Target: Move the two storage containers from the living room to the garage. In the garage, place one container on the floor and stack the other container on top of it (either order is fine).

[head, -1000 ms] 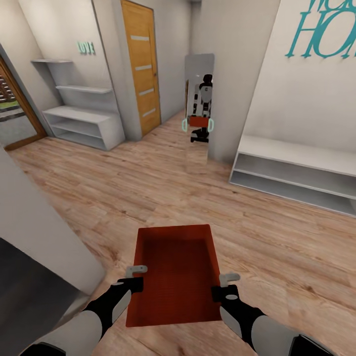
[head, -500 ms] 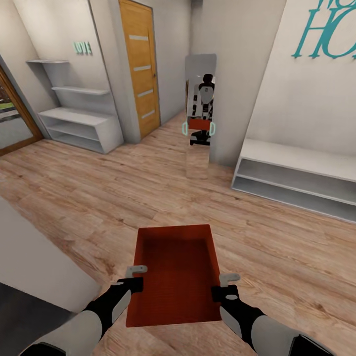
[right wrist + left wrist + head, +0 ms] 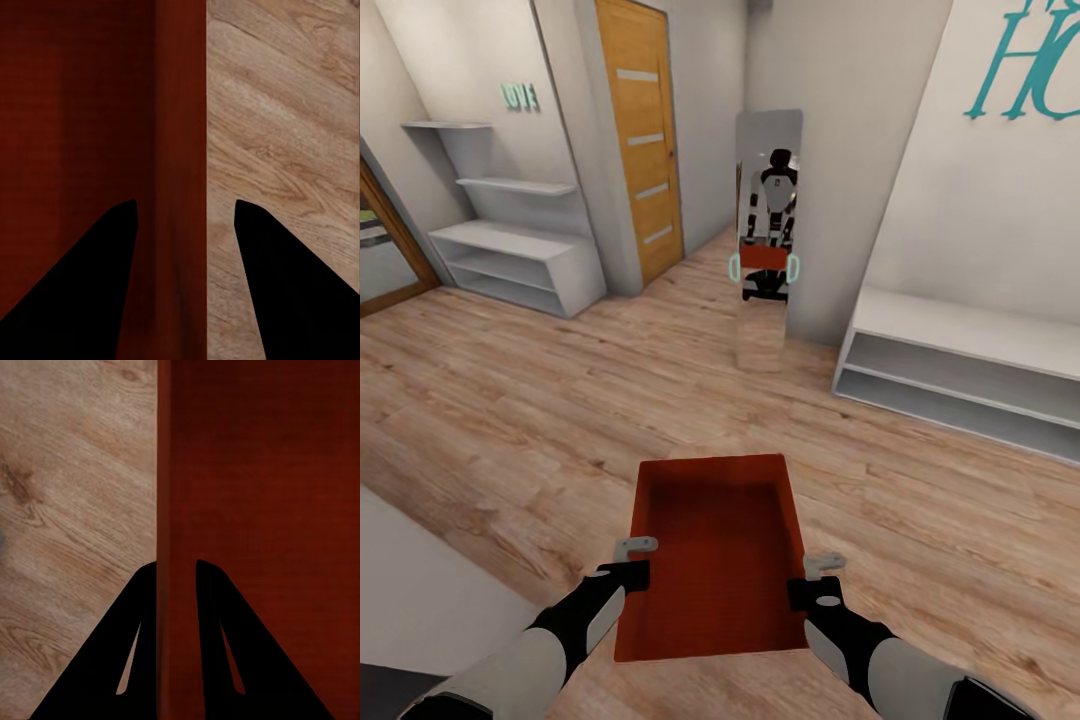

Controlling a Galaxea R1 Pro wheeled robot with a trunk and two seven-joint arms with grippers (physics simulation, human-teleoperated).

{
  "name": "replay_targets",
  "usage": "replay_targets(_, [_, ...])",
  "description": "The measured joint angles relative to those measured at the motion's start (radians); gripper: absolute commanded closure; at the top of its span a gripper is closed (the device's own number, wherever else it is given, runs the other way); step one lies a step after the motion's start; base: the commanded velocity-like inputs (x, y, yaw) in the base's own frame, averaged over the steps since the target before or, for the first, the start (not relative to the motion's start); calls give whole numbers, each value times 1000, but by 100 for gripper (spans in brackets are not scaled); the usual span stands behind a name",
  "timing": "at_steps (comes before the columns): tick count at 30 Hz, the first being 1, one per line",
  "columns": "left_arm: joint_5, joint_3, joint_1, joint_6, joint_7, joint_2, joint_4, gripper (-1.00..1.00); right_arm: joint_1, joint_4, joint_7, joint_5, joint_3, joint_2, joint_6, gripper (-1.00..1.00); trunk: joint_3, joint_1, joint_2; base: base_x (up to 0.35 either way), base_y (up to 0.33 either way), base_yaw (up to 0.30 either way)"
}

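A: Container (image 3: 712,555) sits directly between the two grippers, carried out in front of the robot's trunk above the light wood plank floor (image 3: 560,400). Its long axis runs straight ahead, away from the robot.

B: Which arm is nearer to it?

A: Neither. The left gripper (image 3: 637,560) straddles the left long wall and the right gripper (image 3: 812,578) straddles the right one, level with each other about midway along the walls. In the left wrist view the dark fingers (image 3: 127,652) sit on either side of the thin wall, closed onto it. In the right wrist view the fingers (image 3: 90,285) stand wider about the wall, yet the bin is carried, so that grip reads as clamped too.

B: And against the frame a second ago?

A: The bin and both grippers keep the same place in the head view. The room slides instead: the grey wall edge at lower left drops away, and the mirror (image 3: 768,235) and white bench (image 3: 960,370) shift slightly, so the base is moving
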Motion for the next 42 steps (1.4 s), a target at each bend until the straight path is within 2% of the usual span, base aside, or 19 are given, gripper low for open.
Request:
replay_targets(8, [0, 0, 0, 0, 0, 0, 0, 100, 0, -1, -1, 1, 0, 0, 0, 100, 0, 0, 0, 323, 0, 34])
replay_targets(20, [-2, 2, 0, -1, 0, -1, 0, 100, 0, -1, -1, 2, 0, -1, 1, 100, 0, 0, 0, 323, 0, 203])
replay_targets(42, [2, -2, 0, 2, 0, 1, 0, 100, 0, -1, -2, 0, 0, 1, 1, 100, 0, 0, 0, 323, 0, 15])
